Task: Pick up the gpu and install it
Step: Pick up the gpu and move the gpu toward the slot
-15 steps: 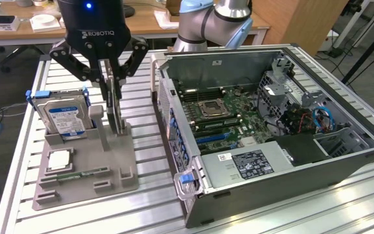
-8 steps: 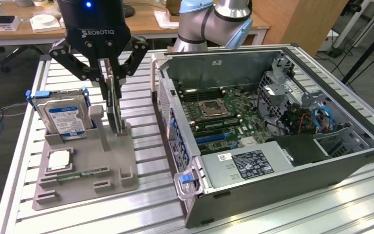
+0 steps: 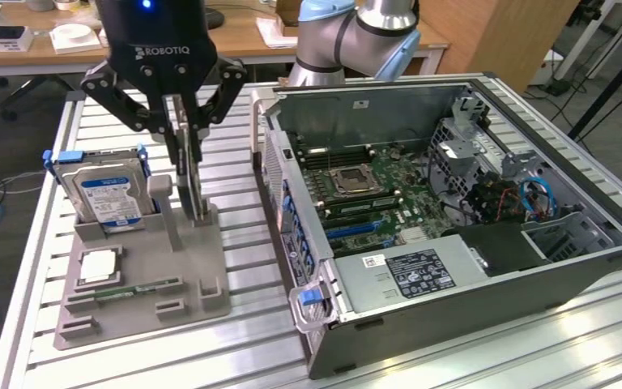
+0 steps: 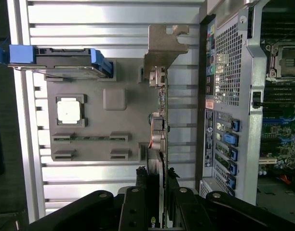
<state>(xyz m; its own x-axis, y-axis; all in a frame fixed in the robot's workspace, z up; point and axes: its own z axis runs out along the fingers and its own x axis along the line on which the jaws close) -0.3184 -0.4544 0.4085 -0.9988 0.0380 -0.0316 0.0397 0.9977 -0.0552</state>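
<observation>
Gripper [image 3: 187, 130] is clamped on the gpu [image 3: 193, 186], upright in the gray stand [image 3: 149, 279]; pickup step, needs a straight lift, I think.

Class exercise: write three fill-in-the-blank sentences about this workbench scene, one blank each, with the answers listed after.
1. The hand is shut on the ____.
2. The hard drive standing in the grey holder has a ____ label.
3. The open computer case sits to the exterior view's ____ of the holder.
Missing words: gpu; blue; right.
</observation>
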